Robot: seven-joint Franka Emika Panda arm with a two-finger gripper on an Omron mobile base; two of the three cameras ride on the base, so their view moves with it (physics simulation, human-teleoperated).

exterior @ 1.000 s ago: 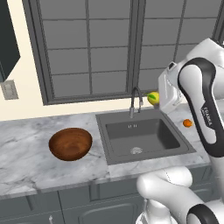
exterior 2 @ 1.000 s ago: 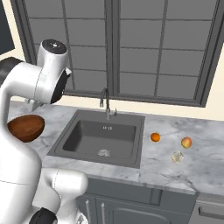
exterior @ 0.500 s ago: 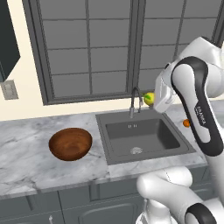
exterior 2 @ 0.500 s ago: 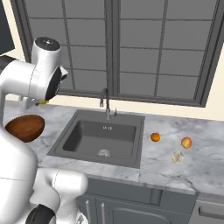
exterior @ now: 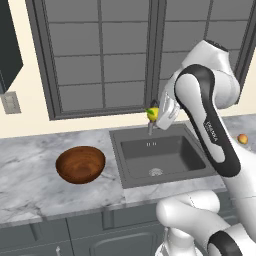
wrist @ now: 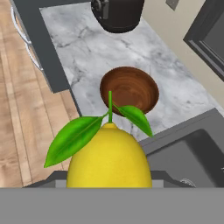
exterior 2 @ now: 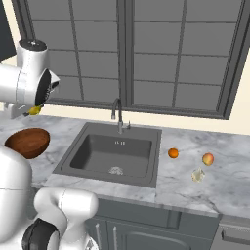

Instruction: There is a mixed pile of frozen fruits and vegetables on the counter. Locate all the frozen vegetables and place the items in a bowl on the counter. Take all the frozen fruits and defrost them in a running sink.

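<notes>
A: Progress?
B: Pincer (exterior: 153, 114) clamped on the yellow lemon-like piece with green leaves (wrist: 109, 153), held in the air above the sink (exterior: 162, 155). Wooden bowl (exterior: 80, 164) looks empty.
A: Left?
B: Orange ball (exterior 2: 173, 153), peach-like ball (exterior 2: 208, 159), whitish lump (exterior 2: 197, 175) on the desk (exterior 2: 195, 188) right of the sink.
A: Room?
B: Veined marble, dark cabinets, big window (exterior 2: 146, 53).

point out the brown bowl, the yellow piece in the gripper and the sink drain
bowl (exterior: 80, 165): left base view, on its inner wall.
yellow piece (wrist: 109, 159): hand view, on the middle of its yellow body, below the green leaves.
sink drain (exterior 2: 115, 170): right base view, on the pale round drain in the basin floor.
</notes>
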